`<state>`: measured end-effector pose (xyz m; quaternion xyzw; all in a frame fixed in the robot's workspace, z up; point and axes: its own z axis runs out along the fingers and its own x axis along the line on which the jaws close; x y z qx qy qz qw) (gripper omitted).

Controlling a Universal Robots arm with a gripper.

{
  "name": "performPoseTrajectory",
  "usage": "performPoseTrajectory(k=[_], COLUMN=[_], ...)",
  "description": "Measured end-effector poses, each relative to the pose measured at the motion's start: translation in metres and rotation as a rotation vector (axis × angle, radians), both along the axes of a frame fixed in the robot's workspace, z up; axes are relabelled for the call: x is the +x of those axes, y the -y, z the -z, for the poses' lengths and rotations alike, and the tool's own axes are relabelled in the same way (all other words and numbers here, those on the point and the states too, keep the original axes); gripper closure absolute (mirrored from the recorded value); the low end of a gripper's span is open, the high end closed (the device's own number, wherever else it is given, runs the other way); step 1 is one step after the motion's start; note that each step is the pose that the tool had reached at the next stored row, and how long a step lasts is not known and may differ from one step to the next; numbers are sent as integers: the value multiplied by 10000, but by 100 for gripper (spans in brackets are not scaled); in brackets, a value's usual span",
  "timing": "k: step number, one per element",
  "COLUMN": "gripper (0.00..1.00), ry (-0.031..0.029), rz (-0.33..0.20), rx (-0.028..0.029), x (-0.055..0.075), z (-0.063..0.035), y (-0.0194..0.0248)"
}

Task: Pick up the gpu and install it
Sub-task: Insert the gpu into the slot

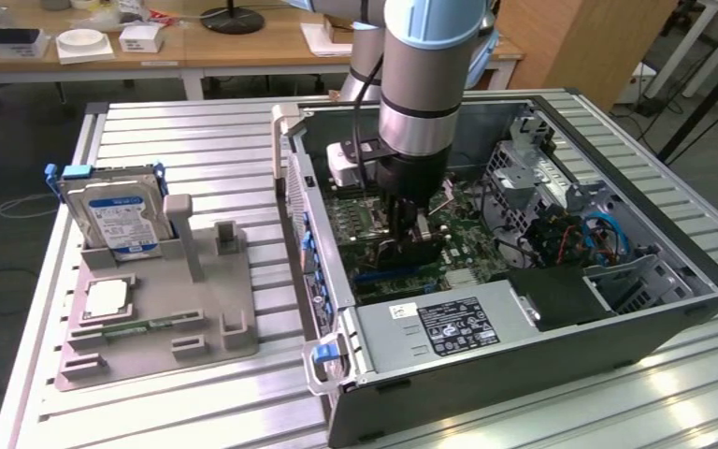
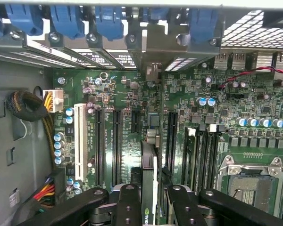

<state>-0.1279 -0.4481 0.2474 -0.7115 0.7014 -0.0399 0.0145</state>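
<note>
In the exterior view, the gripper [image 1: 411,227] reaches down inside the open computer case [image 1: 658,323], clamped on the gpu [image 1: 409,251] just above the motherboard [image 1: 459,245]. In the wrist view, the gpu [image 2: 147,188] stands edge-on between the fingers [image 2: 128,205], with empty slots [image 2: 117,146] on either side.

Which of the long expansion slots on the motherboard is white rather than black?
The white slot, the outermost of the row, nearest the yellow-and-black cable bundle; the other long slots are black.

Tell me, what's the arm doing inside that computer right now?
End effector shut on the gpu, held edge-on. Card low over the motherboard slots inside the case. Nothing seen blocking.
</note>
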Motion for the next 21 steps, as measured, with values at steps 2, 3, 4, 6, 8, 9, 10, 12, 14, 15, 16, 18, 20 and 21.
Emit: performPoseTrajectory(k=[2, 3, 4, 6, 8, 9, 10, 12, 14, 15, 16, 18, 20, 21], gripper=[74, 74, 74, 74, 74, 74, 74, 74, 74, 74, 74, 74, 74, 74], ry=[2, 2, 2, 3, 4, 4, 4, 3, 3, 3, 2, 8, 24, 29], rz=[1, 1, 1, 1, 15, 33, 43, 51, 49, 48, 48, 48, 48, 48], rx=[-4, -4, -5, -3, -2, -2, -3, -4, -4, -4, -5, -3, -4, -4], x=[-1, -1, -1, -1, -1, -2, -3, -10, -9, -9, -10, -9, -8, -9], z=[5, 6, 6, 4, 4, 4, 4, 4, 4, 5, 7, 19, 35, 41], y=[0, 0, 0, 0, 0, 0, 0, 0, 0, 0, 0, 0, 0, 0])
